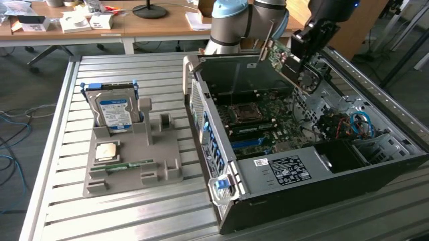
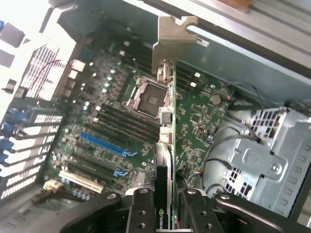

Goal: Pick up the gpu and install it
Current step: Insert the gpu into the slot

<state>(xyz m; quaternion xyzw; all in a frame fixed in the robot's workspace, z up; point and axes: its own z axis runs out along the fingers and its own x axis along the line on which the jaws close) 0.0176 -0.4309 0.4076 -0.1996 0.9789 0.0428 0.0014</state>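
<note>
Steel computer case (image 1: 221, 150) lies open on its side, motherboard (image 2: 112, 121) exposed. Above it I hold the gpu (image 2: 168, 127) edge-on, my claw (image 2: 167, 212) half-closed across its end opposite the silvery bracket (image 2: 174, 41). Light, stiff and fragile, I judge: best pinched at the board's edges.

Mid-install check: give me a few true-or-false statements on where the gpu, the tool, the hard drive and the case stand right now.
1. The tool is clamped on the gpu. True.
2. The gpu is seated in a motherboard slot. False: it is held tilted over the open case, apart from the motherboard.
3. The hard drive stands upright in the grey holder on the table. True.
4. The case is closed. False: its side is open and the motherboard is exposed.
</note>
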